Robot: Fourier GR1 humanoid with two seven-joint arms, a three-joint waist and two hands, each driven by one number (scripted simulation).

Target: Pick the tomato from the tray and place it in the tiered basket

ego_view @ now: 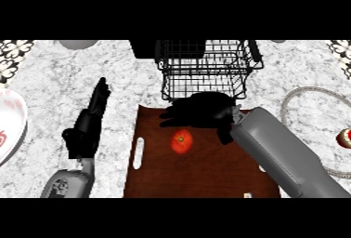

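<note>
A red tomato (182,141) lies on the brown wooden tray (205,176), toward its far left part. My right hand (200,111) hovers over the tray's far edge, just beyond the tomato, fingers spread and relaxed with nothing in them. Directly behind that hand stands the black wire tiered basket (205,69), with nothing visible inside it. My left hand (89,122) rests open on the counter left of the tray, fingers pointing away.
A white plate with red pattern (10,125) sits at the left edge. At the right, a round glass rim (308,95) and a small red-and-white object (344,138). A grey round object (77,44) lies at the far left back.
</note>
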